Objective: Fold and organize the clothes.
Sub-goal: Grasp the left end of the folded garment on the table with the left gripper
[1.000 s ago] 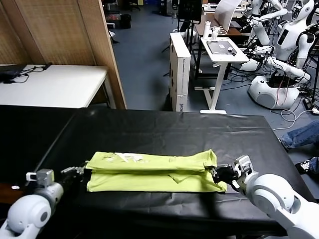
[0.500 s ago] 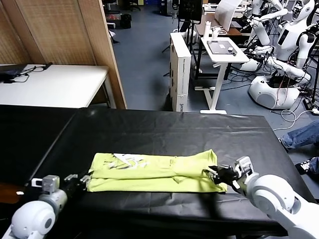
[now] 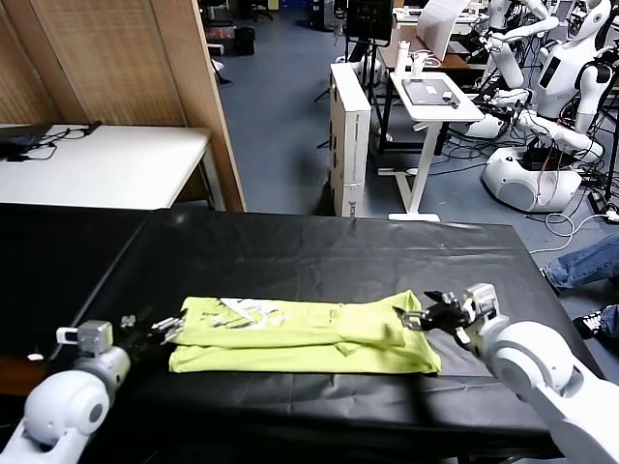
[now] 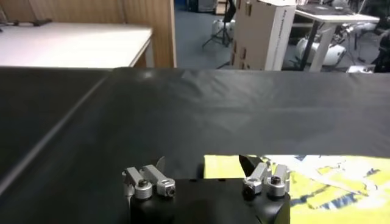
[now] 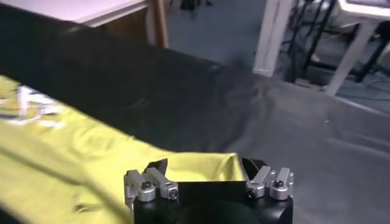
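The clothes (image 3: 300, 333) are one lime yellow-green T-shirt, folded into a long band across the near part of the black table (image 3: 319, 251). White print shows on its left part. My left gripper (image 3: 160, 329) stands open at the shirt's left end, holding nothing; the shirt edge (image 4: 228, 165) lies just ahead of its fingertips (image 4: 247, 163). My right gripper (image 3: 421, 314) stands open at the shirt's right end, with the yellow fabric (image 5: 195, 167) lying between and ahead of its fingers, not gripped.
The black cloth covers the whole table, with a white table (image 3: 97, 164) behind at the left. A cardboard box (image 3: 348, 135), a white stand desk (image 3: 430, 97) and other robots (image 3: 551, 97) stand on the floor beyond.
Both grippers have opened and let go of the shirt's ends. The shirt has settled flat, and the right gripper has lifted slightly away.
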Controlling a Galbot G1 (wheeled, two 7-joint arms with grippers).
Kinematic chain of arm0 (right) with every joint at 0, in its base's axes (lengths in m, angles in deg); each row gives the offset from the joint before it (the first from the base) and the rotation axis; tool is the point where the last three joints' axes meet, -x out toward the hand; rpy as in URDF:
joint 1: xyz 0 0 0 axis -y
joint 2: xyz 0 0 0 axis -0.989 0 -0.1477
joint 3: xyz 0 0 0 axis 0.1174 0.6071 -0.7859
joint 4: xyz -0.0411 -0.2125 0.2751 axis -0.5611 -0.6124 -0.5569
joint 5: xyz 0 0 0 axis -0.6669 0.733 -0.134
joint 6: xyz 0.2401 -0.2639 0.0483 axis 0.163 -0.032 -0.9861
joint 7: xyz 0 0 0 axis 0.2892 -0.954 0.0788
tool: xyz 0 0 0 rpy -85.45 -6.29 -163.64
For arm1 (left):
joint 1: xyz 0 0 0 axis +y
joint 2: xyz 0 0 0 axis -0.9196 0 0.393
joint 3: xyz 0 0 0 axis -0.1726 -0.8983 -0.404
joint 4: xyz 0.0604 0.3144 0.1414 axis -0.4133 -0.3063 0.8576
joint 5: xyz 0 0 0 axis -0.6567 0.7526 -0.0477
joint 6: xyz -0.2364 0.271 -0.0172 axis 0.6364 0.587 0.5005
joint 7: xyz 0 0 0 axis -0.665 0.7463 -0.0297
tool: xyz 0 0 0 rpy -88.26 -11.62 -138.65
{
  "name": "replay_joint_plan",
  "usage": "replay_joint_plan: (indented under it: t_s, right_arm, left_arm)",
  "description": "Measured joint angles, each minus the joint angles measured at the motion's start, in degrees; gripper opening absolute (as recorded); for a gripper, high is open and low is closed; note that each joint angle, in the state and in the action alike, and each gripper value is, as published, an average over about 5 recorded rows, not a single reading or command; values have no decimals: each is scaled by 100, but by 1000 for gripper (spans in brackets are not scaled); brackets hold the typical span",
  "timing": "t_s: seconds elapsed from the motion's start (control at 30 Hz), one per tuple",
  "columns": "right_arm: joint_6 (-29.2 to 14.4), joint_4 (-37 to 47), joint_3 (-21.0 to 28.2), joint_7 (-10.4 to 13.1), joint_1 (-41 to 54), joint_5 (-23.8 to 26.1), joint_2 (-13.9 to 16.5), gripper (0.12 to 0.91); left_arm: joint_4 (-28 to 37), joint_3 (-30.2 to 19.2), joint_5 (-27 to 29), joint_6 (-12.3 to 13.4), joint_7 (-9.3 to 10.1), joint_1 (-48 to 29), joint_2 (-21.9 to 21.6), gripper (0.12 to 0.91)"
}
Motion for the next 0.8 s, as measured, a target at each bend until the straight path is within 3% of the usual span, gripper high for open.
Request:
replay_joint_plan:
  t_s: [0.27,0.37,0.57,0.63,0.7,0.8]
  right_arm:
    - [-100,327,58,-40,103,113,-238,905]
    - [-146,446,102,-85,148,165,-300,843]
    - [-188,617,128,-159,129,233,-403,507]
    - [-193,642,132,-184,108,260,-413,375]
    - [-203,660,133,-197,98,277,-419,251]
    - [-223,684,131,-191,104,280,-432,148]
  left_arm:
    - [448,-246,50,70,-94,-342,206,907]
    - [535,-281,62,83,-97,-397,238,907]
    - [674,-309,85,128,-111,-448,259,884]
    - [707,-318,81,157,-125,-469,267,823]
    - [730,-331,79,188,-139,-492,278,712]
    - [746,-360,72,222,-150,-533,299,525]
